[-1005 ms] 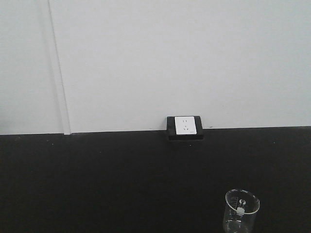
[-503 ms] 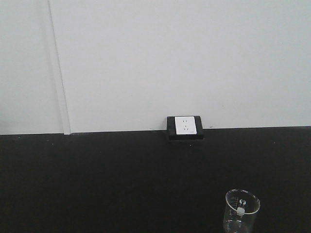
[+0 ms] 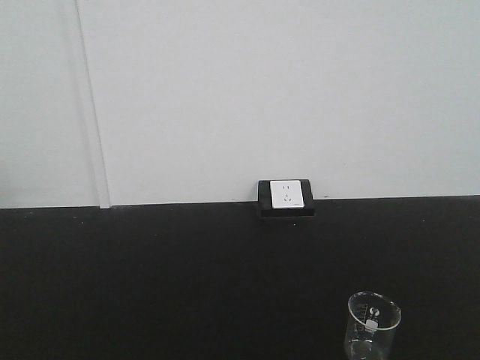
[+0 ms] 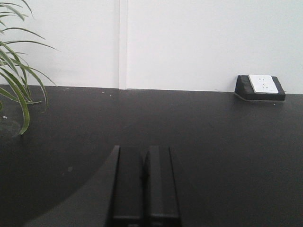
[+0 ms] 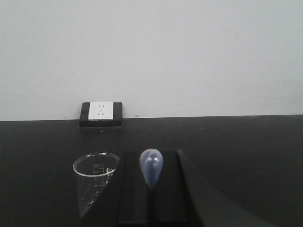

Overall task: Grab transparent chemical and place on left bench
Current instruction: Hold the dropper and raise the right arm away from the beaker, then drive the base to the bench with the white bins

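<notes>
In the right wrist view my right gripper (image 5: pixel 151 158) is shut on the transparent chemical (image 5: pixel 151 169), a clear bluish pipette; its squeeze bulb sticks up between the black fingers and the stem is hidden. An empty glass beaker (image 5: pixel 93 182) stands just left of the gripper and shows at the bottom right of the front view (image 3: pixel 373 324). In the left wrist view my left gripper (image 4: pixel 144 151) is shut and empty above the black worktop (image 4: pixel 213 142). The left bench with white bins is out of view.
The black worktop (image 3: pixel 187 277) here is backed by a white wall with a white wall socket (image 3: pixel 286 194), which also shows in the left wrist view (image 4: pixel 262 83) and the right wrist view (image 5: pixel 101 110). Green plant leaves (image 4: pixel 19 80) hang at the far left.
The front view has shifted very slightly; the socket and wall seam sit a touch further right than before. The beaker stays in place.
</notes>
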Tool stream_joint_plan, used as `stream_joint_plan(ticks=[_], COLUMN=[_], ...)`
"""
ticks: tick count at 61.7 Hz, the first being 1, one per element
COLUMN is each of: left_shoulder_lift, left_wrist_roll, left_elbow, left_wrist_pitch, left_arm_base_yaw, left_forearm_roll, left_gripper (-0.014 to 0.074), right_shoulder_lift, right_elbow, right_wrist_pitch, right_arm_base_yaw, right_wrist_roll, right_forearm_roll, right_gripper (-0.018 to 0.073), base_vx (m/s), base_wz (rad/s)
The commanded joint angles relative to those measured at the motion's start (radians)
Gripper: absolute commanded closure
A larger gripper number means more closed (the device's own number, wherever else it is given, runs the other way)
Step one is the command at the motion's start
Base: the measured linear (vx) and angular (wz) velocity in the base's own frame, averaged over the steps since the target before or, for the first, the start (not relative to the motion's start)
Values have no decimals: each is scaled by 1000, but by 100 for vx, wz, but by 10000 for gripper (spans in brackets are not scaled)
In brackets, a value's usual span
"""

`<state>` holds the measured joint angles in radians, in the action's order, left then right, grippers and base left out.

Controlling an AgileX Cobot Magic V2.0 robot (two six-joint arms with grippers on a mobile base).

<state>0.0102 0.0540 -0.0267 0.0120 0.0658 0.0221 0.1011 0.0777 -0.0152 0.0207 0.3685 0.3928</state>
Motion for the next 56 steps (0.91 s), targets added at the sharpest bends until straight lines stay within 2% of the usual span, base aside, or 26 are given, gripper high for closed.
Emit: stream_joint_plan(ticks=[1,24,56], left_shoulder_lift=[19,19,19], left_wrist_roll=[-8,-8,-8], left_elbow=[-16,-16,-16], left_wrist_pitch=[-78,-78,-78], left_arm_base_yaw=[2,2,2], left_forearm_roll=[1,1,1], left_gripper=[600,600,600], right_shoulder_lift=[9,9,9], right_elbow=[32,32,32], right_wrist_pitch=[71,71,71], right_arm_base_yaw=[3,3,3], right_wrist_roll=[0,0,0], right_forearm_roll=[1,1,1], right_gripper=[562,562,562], base_vx=[-1,-9,-29], base_wz=[1,-3,5])
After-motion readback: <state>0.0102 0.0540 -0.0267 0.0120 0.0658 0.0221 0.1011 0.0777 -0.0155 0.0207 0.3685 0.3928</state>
